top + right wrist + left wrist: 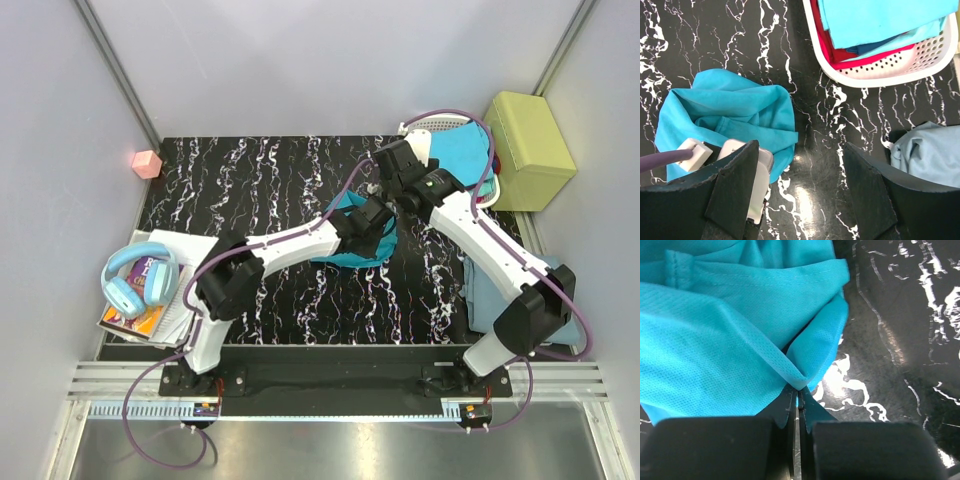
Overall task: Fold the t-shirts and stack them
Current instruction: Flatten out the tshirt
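A crumpled teal t-shirt (pixel 350 255) (pixel 730 105) lies in the middle of the black marbled table. My left gripper (pixel 799 390) (pixel 383 232) sits low at the shirt's right edge, shut on a pinched fold of the teal cloth (pixel 805 375). My right gripper (pixel 800 165) (pixel 388 168) hangs open above bare table between that shirt and the basket, holding nothing. A dusty grey-blue t-shirt (pixel 930 155) (pixel 490 290) lies at the right side of the table. More t-shirts, teal (pixel 880 20), red (pixel 840 55) and blue (pixel 875 46), are piled in the basket.
The white slatted basket (pixel 880 75) (pixel 425 128) stands at the back right, beside a yellow-green padded box (pixel 528 148). Blue headphones (pixel 135 280) rest on books (pixel 175 310) at the left edge. A small pink cube (pixel 147 163) sits at the back left corner.
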Controlling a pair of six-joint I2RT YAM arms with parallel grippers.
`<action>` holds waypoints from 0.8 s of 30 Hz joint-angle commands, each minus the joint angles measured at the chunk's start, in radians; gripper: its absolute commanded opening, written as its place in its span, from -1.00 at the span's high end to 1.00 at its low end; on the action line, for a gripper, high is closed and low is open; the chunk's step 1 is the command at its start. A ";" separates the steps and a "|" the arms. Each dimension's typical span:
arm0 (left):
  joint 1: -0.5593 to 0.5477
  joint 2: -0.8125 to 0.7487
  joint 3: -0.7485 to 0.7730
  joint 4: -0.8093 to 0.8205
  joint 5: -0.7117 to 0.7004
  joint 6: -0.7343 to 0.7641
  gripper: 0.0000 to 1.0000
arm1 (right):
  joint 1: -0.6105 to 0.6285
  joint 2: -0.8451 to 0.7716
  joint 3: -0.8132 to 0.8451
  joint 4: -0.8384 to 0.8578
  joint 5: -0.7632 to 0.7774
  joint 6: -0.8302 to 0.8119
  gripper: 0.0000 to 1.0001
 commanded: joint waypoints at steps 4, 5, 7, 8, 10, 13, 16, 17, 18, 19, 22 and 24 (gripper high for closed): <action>0.155 -0.067 -0.084 -0.197 -0.109 -0.030 1.00 | 0.051 -0.063 0.085 -0.041 -0.139 0.008 -0.51; 0.169 -0.096 -0.087 -0.201 -0.167 -0.033 1.00 | 0.053 -0.060 0.087 -0.038 -0.142 0.010 -0.51; 0.189 -0.182 -0.084 -0.221 -0.228 -0.048 1.00 | 0.053 -0.055 0.088 -0.032 -0.145 0.010 -0.51; 0.217 -0.206 -0.074 -0.226 -0.275 -0.053 1.00 | 0.053 -0.051 0.088 -0.029 -0.151 0.011 -0.51; 0.249 -0.263 -0.055 -0.236 -0.304 -0.057 1.00 | 0.053 -0.046 0.087 -0.026 -0.157 0.014 -0.50; 0.309 -0.276 0.000 -0.238 -0.324 -0.027 1.00 | 0.053 -0.038 0.091 -0.021 -0.171 0.013 -0.50; 0.347 -0.224 0.084 -0.263 -0.329 0.001 1.00 | 0.053 -0.035 0.094 -0.018 -0.174 0.005 -0.50; 0.364 -0.208 0.130 -0.275 -0.329 0.004 1.00 | 0.053 -0.037 0.094 -0.016 -0.170 0.002 -0.50; 0.373 -0.175 0.152 -0.281 -0.326 0.010 1.00 | 0.051 -0.035 0.094 -0.016 -0.169 -0.003 -0.50; 0.392 -0.156 0.172 -0.286 -0.315 0.010 1.00 | 0.053 -0.037 0.093 -0.018 -0.168 -0.003 -0.50; 0.431 -0.084 0.241 -0.293 -0.282 0.006 1.00 | 0.053 -0.035 0.085 -0.015 -0.169 -0.004 -0.50; 0.450 -0.023 0.297 -0.304 -0.271 0.013 1.00 | 0.053 -0.038 0.079 -0.013 -0.171 -0.003 -0.50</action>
